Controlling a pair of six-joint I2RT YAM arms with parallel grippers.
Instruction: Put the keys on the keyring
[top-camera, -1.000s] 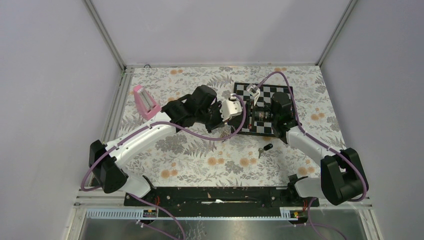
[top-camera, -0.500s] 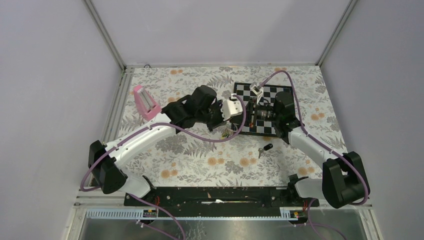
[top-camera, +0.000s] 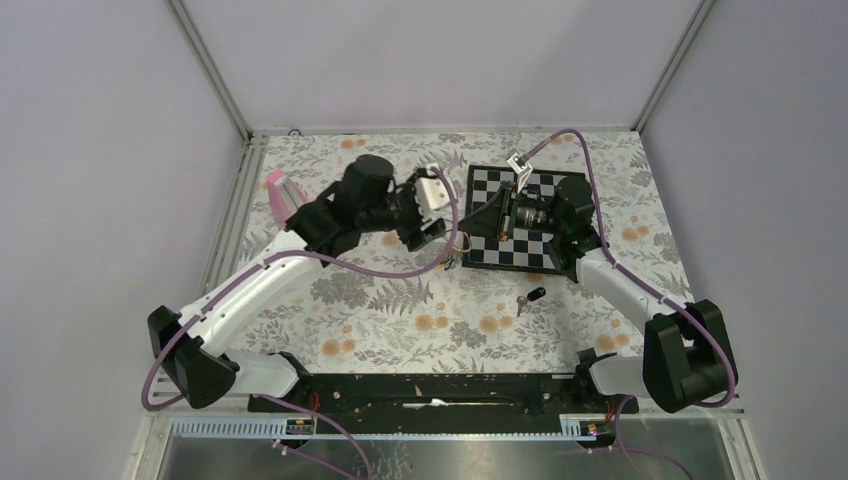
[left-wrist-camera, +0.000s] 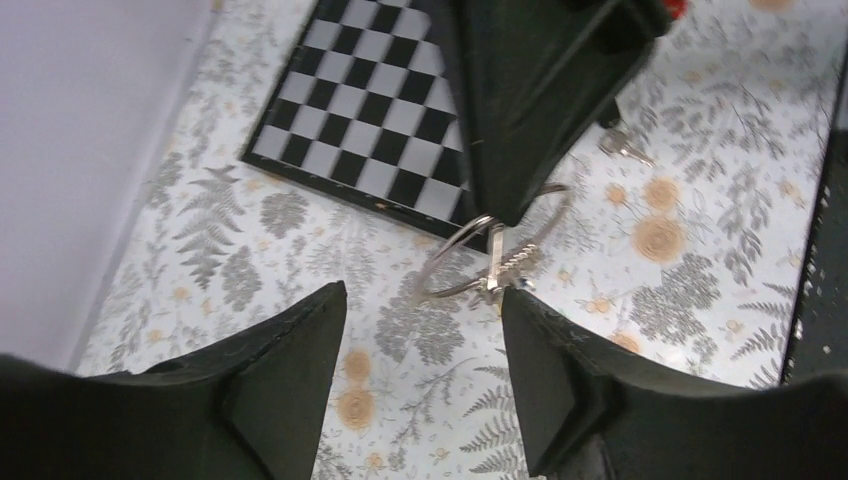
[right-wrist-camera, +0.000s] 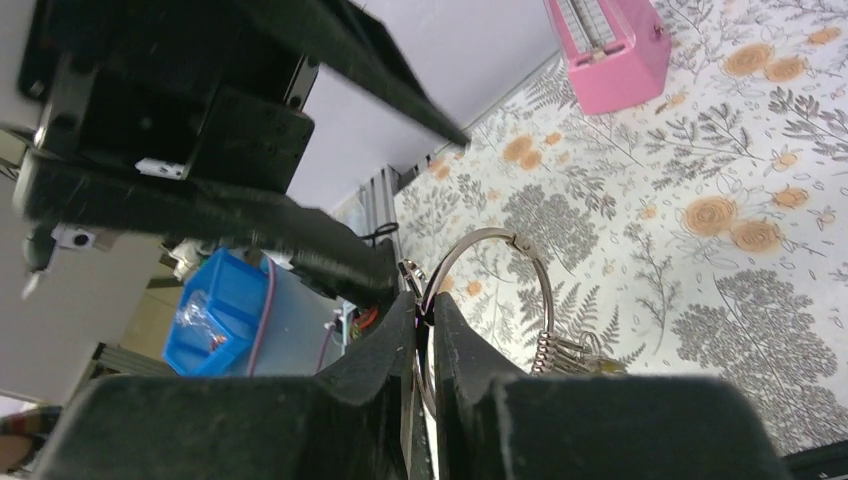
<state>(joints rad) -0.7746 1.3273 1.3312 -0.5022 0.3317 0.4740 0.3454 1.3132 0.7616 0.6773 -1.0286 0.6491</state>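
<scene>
**Right arm holds ring aloft, 1 key waits on the table**

The right gripper (right-wrist-camera: 424, 310) is pinched tight on the thin wire of the keyring (right-wrist-camera: 546, 290). It holds the keyring in the air just off the near-left corner of the checkerboard (top-camera: 545, 185). The left gripper (left-wrist-camera: 422, 300) faces it with its jaws spread and nothing between them. A toothed silver piece (left-wrist-camera: 507, 262), probably a key, hangs from the ring. The black-headed key (top-camera: 533, 295) lies flat on the flowered table (top-camera: 400, 320), well apart from both grippers.

The ring looks light, springy and slick, likely to swivel in a 2-finger pinch. A firm hold on the bare wire, away from the hanging piece, seems safest. The key is small, stiff and low on the cloth. Its plastic head is probably the better place to grip, leaving the hole free for the wire.
</scene>
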